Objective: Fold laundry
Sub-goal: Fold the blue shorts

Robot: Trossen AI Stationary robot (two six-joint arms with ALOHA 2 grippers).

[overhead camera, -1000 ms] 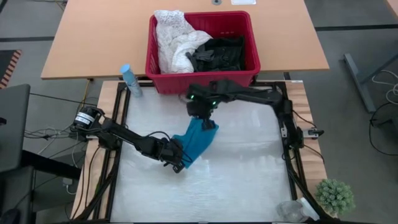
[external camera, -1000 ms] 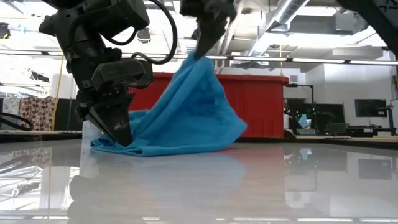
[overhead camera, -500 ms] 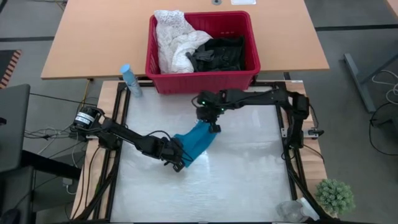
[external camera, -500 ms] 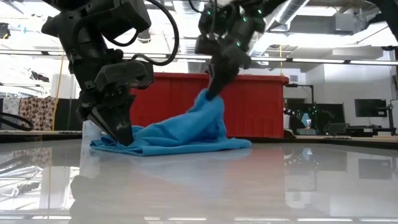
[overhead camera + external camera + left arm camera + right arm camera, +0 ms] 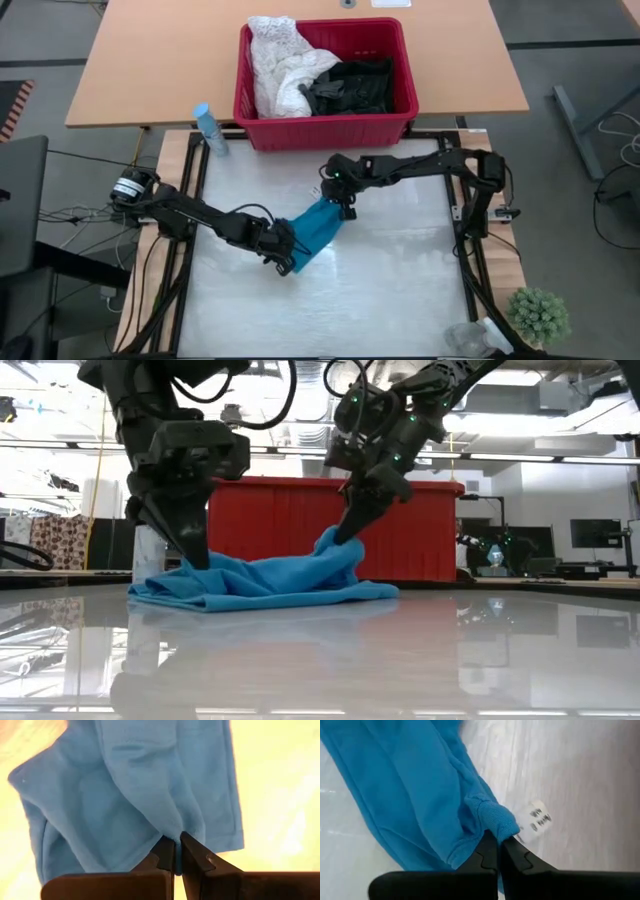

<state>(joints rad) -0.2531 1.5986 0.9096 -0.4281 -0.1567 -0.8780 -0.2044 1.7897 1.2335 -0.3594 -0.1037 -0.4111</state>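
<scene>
Presently the teal garment (image 5: 315, 228) is seen low on the white counter (image 5: 400, 290), just in front of the red basket (image 5: 325, 125), stretched between the two arms. The left gripper (image 5: 283, 262) has its fingers (image 5: 167, 855) pressed together on a pinch of cloth at the end of the garment nearest the robot, and the right gripper (image 5: 344, 206) has its fingers (image 5: 492, 852) clamped on a hemmed corner at the far end, beside a small white label (image 5: 538, 816). In the low view that far corner is held slightly raised while the rest sags to the counter.

For the step to be done well, it is judged that both pinches should be kept firm and the cloth drawn taut before it is lowered, so that creases are smoothed out and the edges are laid straight. The raised corner should be set down gently, not dropped, lest the fabric bunch under itself.

In the basket, a white lacy garment (image 5: 280, 65) is heaped on the left side and spills over the rim, and dark garments (image 5: 350, 88) are piled on the right side. A pale blue bottle (image 5: 209, 128) is stood beside the basket.
</scene>
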